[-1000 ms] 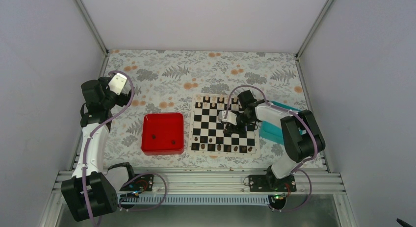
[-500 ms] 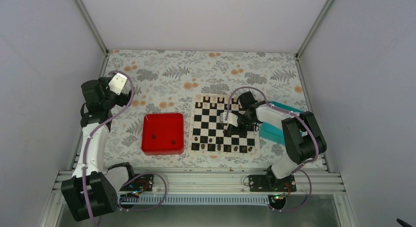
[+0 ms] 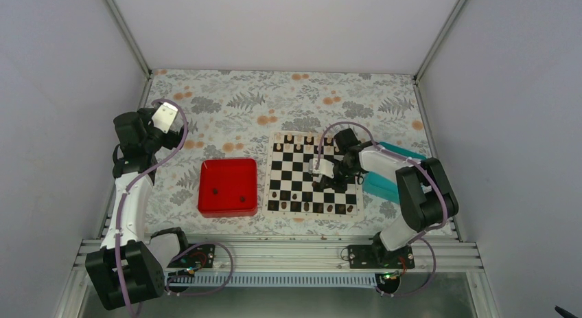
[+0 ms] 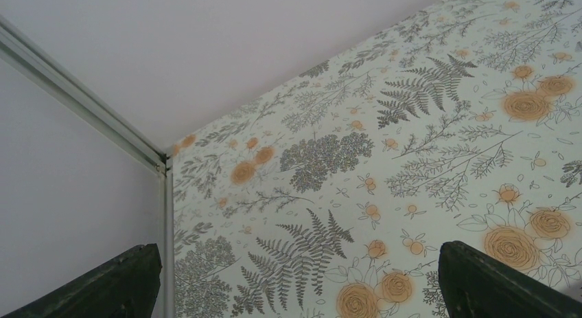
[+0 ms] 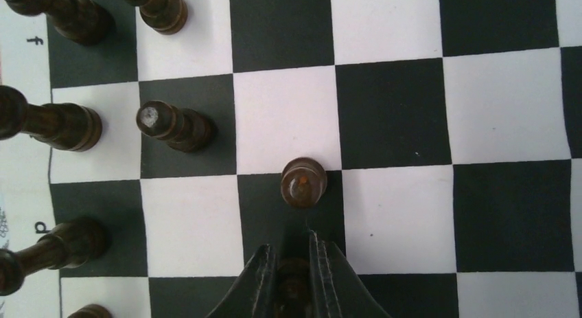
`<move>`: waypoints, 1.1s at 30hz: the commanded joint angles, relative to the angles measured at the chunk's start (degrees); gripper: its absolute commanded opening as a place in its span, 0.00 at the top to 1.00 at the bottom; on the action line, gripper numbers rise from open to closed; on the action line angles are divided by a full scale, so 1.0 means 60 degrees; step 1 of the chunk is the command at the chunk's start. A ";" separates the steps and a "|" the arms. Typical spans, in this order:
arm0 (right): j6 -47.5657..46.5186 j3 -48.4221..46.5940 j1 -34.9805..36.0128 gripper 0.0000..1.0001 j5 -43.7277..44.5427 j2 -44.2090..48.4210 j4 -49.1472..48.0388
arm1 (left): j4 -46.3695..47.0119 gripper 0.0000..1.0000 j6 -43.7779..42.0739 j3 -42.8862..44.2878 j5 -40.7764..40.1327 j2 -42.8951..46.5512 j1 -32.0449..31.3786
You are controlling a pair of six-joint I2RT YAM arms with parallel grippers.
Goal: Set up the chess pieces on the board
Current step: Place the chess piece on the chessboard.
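In the right tool [image 5: 292, 255], a pawn [image 5: 294, 290]

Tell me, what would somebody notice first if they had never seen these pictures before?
The bright red tray jumps out first, sitting on the flowery table near the middle. Right beside it, on its right, is the black-and-cream board with small dark pieces along its near edge. The right gripper hangs low over the board and seems to pinch a tiny dark piece.
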State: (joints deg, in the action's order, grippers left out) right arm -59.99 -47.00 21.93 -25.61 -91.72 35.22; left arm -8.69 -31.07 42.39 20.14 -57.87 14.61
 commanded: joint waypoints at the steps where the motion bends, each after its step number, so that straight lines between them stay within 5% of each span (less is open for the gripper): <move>1: -0.0075 -0.0106 -0.0081 0.93 0.0101 0.0312 0.0320 | 0.0100 0.00 -0.0061 -0.0034 0.0157 0.0004 -0.0018; 14: -0.0129 0.0145 0.0326 0.96 -0.0411 0.1491 0.1070 | 0.0100 0.00 -0.0044 -0.0041 0.0177 -0.0025 -0.0018; 33: 0.0121 0.0287 0.1185 0.95 -0.0845 0.0476 0.0373 | 0.0014 0.00 -0.0074 -0.0016 0.0200 0.0074 -0.0018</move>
State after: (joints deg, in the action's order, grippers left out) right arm -59.92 -44.95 28.49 -28.82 -87.00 38.98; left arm -8.71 -31.07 42.39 20.16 -57.87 14.61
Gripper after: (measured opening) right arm 0.102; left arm 0.999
